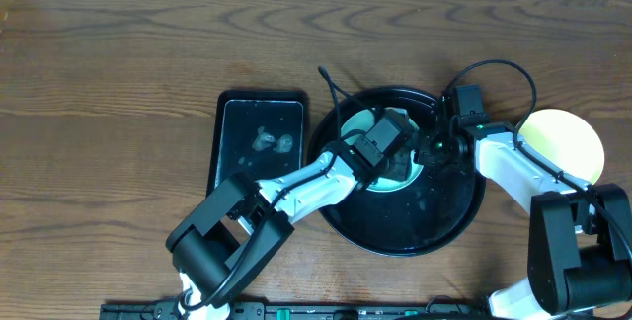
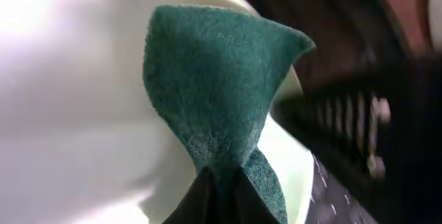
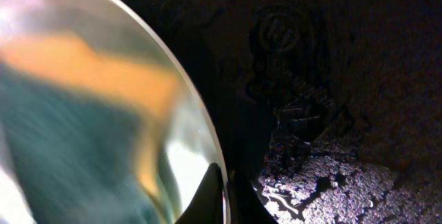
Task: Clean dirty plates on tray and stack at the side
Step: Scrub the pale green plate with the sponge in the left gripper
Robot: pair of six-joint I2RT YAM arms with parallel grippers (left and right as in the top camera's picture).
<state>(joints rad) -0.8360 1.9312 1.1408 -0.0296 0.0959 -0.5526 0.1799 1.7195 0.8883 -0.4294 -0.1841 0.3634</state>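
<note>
The left end effector [image 2: 219,200] pinched a green sponge [image 2: 214,86] against a plate [image 2: 69,113]; the right end effector [image 3: 224,200] clamped its rim.

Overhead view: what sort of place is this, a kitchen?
Probably a test bench staged for dishwashing, not a kitchen: two robot arms at a wooden table, a round black tray holding a plate, a green sponge.

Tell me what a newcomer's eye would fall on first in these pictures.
Both arms meet over the large round glossy black tray mid-table. There the left gripper pinches a dark green scouring sponge over a pale round plate, whose rim the right gripper clamps. A pale yellow round plate lies on the wooden table, right of the tray.
</note>
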